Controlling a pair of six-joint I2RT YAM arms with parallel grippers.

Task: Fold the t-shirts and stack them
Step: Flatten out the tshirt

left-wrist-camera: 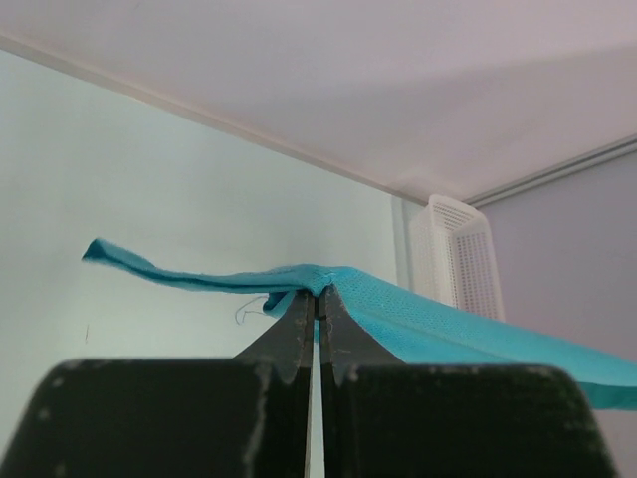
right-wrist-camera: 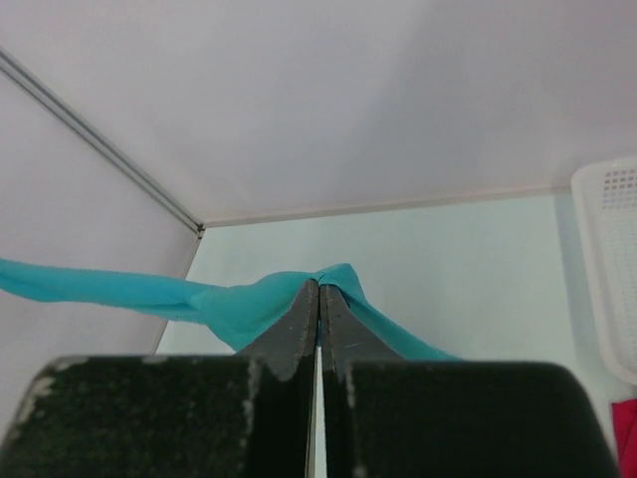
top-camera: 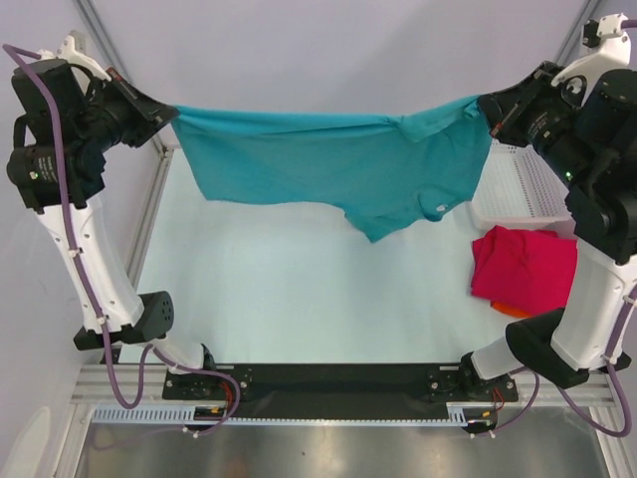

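Teal cloth short-sleeved t-shirt point(top-camera: 328, 164): stretched aloft between left gripper point(top-camera: 169, 113) and right gripper point(top-camera: 485, 109), both clamped tight on its edge.

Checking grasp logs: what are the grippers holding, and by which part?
Both hold the teal shirt: left gripper and right gripper each pinch its edge at opposite ends.
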